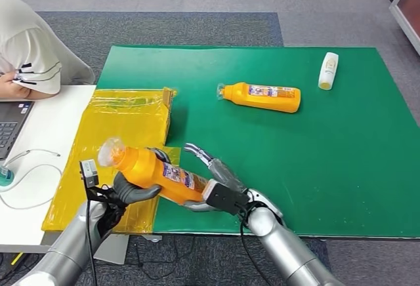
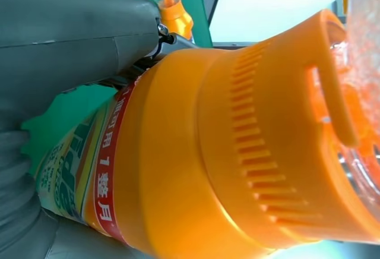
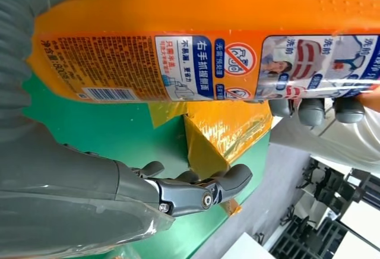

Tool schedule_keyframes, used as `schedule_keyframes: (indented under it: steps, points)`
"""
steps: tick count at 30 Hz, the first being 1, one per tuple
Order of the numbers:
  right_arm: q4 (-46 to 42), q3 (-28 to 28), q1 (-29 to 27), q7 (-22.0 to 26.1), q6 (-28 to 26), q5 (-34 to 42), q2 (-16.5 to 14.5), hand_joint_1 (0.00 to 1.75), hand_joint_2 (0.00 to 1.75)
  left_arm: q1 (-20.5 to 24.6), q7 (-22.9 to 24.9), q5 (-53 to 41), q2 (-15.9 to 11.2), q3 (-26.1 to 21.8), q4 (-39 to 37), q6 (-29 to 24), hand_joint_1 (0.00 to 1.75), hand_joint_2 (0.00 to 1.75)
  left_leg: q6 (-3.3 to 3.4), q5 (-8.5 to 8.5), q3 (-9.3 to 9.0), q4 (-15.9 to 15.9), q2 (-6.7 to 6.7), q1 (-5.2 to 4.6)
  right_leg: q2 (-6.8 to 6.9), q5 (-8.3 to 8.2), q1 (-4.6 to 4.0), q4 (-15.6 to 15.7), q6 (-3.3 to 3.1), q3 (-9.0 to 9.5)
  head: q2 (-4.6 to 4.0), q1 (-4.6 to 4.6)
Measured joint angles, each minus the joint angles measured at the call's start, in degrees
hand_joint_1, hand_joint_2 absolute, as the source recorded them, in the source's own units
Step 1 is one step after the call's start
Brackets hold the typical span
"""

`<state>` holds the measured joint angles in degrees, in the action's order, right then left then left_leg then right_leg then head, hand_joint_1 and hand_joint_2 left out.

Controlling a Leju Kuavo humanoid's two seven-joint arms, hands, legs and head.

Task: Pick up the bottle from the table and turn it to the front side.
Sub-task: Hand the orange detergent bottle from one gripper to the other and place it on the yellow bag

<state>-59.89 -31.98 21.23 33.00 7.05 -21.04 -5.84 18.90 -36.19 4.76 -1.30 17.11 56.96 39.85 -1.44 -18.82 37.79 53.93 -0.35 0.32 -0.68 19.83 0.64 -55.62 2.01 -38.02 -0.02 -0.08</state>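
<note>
An orange bottle (image 1: 158, 171) with a clear cap and printed label hangs tilted over the front edge of the green mat (image 1: 321, 168), cap end to the left. My left hand (image 1: 126, 191) grips it near the neck, thumb across the body (image 2: 202, 152). My right hand (image 1: 218, 184) sits at its base end, fingers stretched behind it. In the right wrist view the label (image 3: 179, 63) faces the camera and the right fingers stand well apart from the bottle.
A second orange bottle (image 1: 262, 97) lies on its side mid-mat, and a small white bottle (image 1: 328, 71) lies at the back right. A box wrapped in yellow tape overlaps the mat's left edge. A person (image 1: 29, 50) sits at a white table (image 1: 49, 142) with a laptop (image 1: 12, 125).
</note>
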Motion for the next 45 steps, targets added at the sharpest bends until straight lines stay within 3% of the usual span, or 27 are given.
schedule_keyframes:
  steps: [14, 23, 38, 45]
  points:
    - [-2.3, 10.7, -1.1, 0.3, 6.2, 11.6, -0.1, 0.00, 1.75, -3.1, 0.0, -11.1, -1.4, 2.2, 3.8, -13.9, 1.75, 1.75, 0.00, -0.04, -0.08, 0.0, 0.00, 0.00, -0.01, 0.02, 0.00, 0.0, -0.01, 0.05, 0.01, 0.01]
    - [-3.5, 15.4, -1.6, 0.3, 7.7, 11.7, -0.1, 0.00, 1.75, -2.7, 0.0, -11.9, -2.2, 2.9, 5.7, -15.4, 1.75, 1.75, -0.01, -0.03, -0.09, 0.0, 0.01, 0.00, -0.01, 0.02, 0.00, 0.0, -0.01, 0.05, 0.00, 0.01]
    - [-3.5, 16.8, -1.4, 0.9, 7.5, 10.9, -0.1, 0.00, 1.75, 4.1, 1.3, -19.6, -4.7, 3.7, 8.9, -21.9, 1.75, 1.75, -0.07, 0.05, -0.07, 0.0, 0.02, 0.01, -0.01, -0.04, -0.01, 0.0, -0.05, 0.02, 0.00, 0.01]
    - [-3.0, 17.3, -1.5, 1.3, 7.3, 10.5, -0.1, 0.00, 1.75, 9.5, 8.9, -26.6, -7.1, 5.4, 9.0, -25.5, 1.75, 1.75, -0.08, 0.05, -0.10, 0.0, 0.02, 0.02, -0.01, -0.04, -0.02, 0.0, -0.05, 0.03, 0.01, 0.01]
